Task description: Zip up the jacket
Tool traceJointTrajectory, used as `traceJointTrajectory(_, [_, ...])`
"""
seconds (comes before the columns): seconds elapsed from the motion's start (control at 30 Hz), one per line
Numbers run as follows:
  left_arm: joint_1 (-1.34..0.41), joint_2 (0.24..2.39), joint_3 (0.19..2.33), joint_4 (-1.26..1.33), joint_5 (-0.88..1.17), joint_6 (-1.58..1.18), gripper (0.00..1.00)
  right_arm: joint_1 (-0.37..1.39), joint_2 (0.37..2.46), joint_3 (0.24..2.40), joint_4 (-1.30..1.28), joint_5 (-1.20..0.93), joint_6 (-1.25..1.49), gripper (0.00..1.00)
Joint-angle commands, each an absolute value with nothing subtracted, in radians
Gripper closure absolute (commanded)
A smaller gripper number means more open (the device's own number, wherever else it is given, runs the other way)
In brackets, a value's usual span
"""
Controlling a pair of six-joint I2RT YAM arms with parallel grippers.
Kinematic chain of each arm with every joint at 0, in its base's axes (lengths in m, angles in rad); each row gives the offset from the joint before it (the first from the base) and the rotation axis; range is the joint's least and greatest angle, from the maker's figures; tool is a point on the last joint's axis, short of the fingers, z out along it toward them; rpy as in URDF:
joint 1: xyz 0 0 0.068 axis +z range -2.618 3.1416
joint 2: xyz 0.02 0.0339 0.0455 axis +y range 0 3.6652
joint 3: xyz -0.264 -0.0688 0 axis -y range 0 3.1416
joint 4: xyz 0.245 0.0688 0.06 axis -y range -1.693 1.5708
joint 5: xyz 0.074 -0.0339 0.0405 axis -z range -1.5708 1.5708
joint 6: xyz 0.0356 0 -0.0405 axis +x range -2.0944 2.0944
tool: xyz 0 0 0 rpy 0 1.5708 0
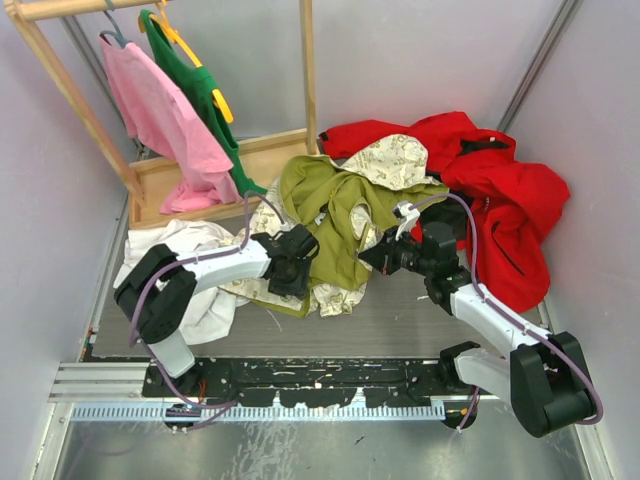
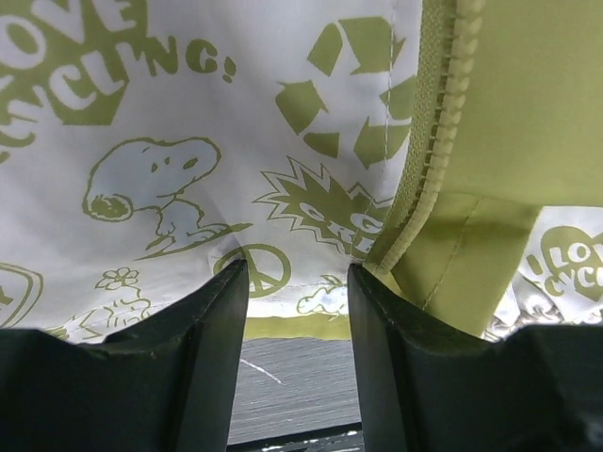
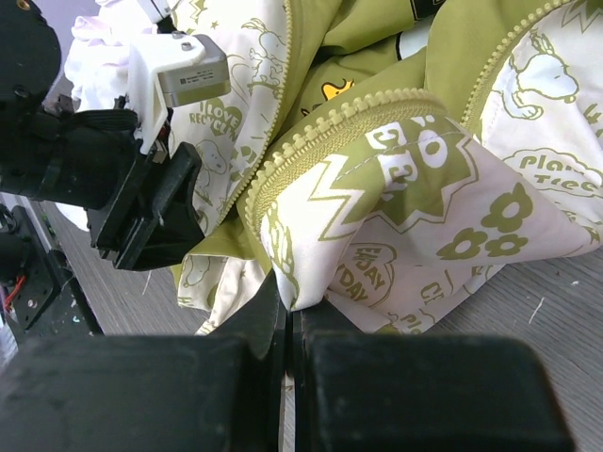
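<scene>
Although the jacket (image 1: 335, 215) lies in a crumpled heap at mid-table, olive shell and printed cream lining folded over one another, you have both arms at it. It sits just beside the red jacket (image 1: 500, 200) on one side and overlaps the white garment (image 1: 190, 250) on the other.

Left gripper (image 2: 297, 273): jaws partly apart, nothing between them. The lining's hem hangs just beyond the tips, and the zipper teeth (image 2: 443, 122) run down towards one finger.

Right gripper (image 3: 287, 315): jaws closed together, with a folded corner of the lining pinched at the tips, as far as the wrist view shows.

Handling, as judged: the cloth is thin, light and limp, and probably slick. Expect it to bunch and slide rather than hold a shape, and a pull at any one point to drag the whole heap. The toothed tape looks like the only stiffer part. Take hold on the tape edge just beside the teeth, near its lower end, not on loose lining. No slider is visible in any view, so find it before you pull the two rows of teeth together
</scene>
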State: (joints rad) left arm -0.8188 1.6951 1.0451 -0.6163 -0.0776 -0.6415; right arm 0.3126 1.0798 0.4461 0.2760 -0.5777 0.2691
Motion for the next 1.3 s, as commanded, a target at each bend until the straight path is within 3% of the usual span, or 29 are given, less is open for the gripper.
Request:
traceJointTrajectory(0.0, [-0.818, 1.73, 1.085, -0.591, -0.066, -0.667, 0.52, 0.318, 1.073, 0.452, 0.333, -0.572, 0.278, 0.97])
traceJointTrajectory(0.27, [-0.863, 1.797, 1.132, -0.671, -0.14, -0.69, 0.46, 0.318, 1.086, 0.456, 0.324, -0.565, 0.28, 0.95])
traceJointTrajectory(0.5, [-0.906, 1.847, 1.143, -0.724, -0.226, -0.707, 0.48, 0.32, 1.086, 0.459, 0.319, -0.562, 0.282, 0.94])
traceJointTrajectory(0.6, [-0.911, 1.86, 1.128, -0.717, -0.214, -0.71, 0.55, 0.319, 1.09, 0.461, 0.315, -0.56, 0.282, 0.94])
traceJointTrajectory(0.87, [-0.9, 1.797, 1.104, -0.69, -0.244, -0.699, 0.89, 0.321, 1.087, 0.461, 0.314, -0.558, 0.281, 0.94])
traceJointTrajectory(1.07, [-0.844, 1.764, 1.054, -0.638, -0.199, -0.69, 1.0, 0.321, 1.085, 0.459, 0.313, -0.554, 0.279, 0.94])
traceJointTrajectory(1.27, [-0.805, 1.674, 0.989, -0.569, -0.112, -0.693, 1.0, 0.323, 1.091, 0.46, 0.315, -0.552, 0.279, 0.94])
